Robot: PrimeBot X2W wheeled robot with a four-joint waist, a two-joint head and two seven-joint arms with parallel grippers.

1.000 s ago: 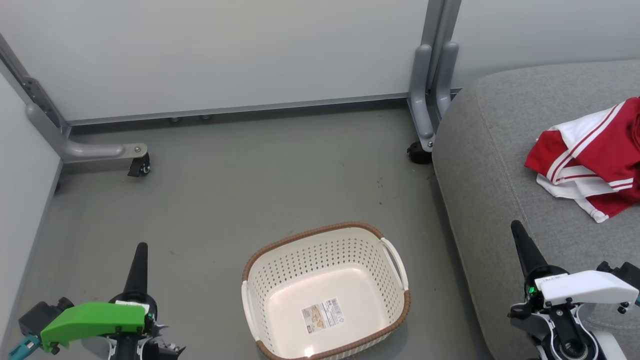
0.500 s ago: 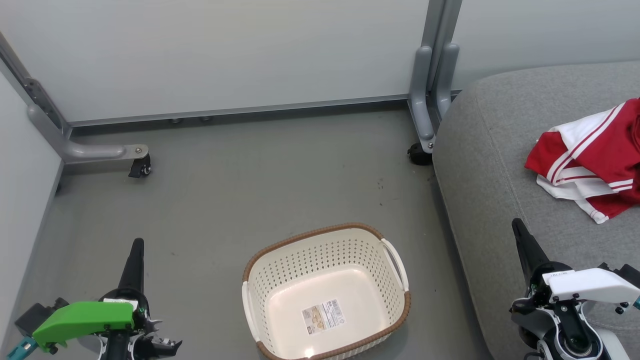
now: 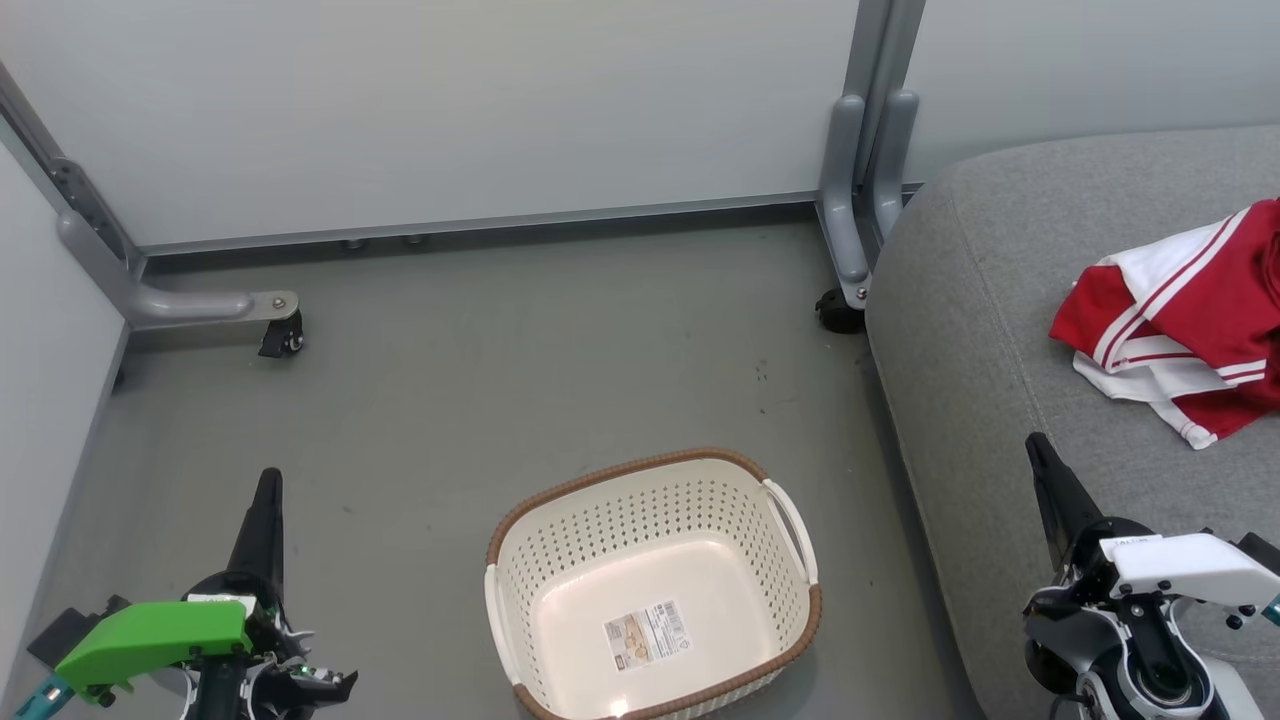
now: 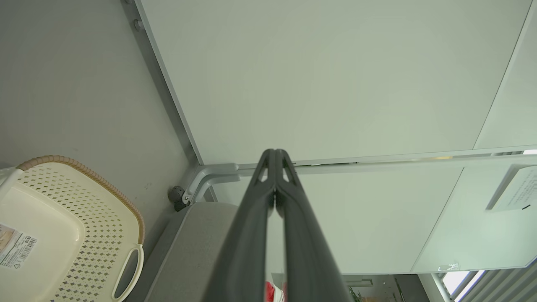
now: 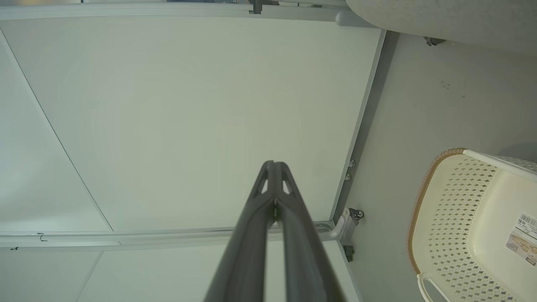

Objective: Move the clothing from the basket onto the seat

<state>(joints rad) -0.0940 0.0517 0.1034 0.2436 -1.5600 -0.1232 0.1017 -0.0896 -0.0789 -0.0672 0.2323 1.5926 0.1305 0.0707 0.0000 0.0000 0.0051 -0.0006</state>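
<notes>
- Lower left of the head view: the left gripper (image 3: 268, 485), two long dark fingers under a green housing, points up the frame above the grey floor (image 3: 500, 350). Its fingers are pressed together with nothing between them.
- Lower centre: the cream-white perforated plastic basket with a brown woven-look rim (image 3: 640, 462) sits on the floor. Inside it there is just a label sticker (image 3: 647, 632) on its bottom.
- Right side: the large light grey fabric seat cushion (image 3: 980, 330) stands just beside the basket.
- Right edge, mid-height: the bright red clothing with white trim and stripes (image 3: 1190, 320) lies crumpled on the seat, partly cut off by the frame. Whether it is one garment or two cannot be told.
- Lower right: the right gripper (image 3: 1040, 455), under a white housing, is over the seat's front, apart from the clothing. Its fingers are closed on each other and hold nothing.
- The cloth looks light, soft and limp, and would likely sag and drape when lifted. A raised fold or the bunched white hem seems the best place to pinch it.
</notes>
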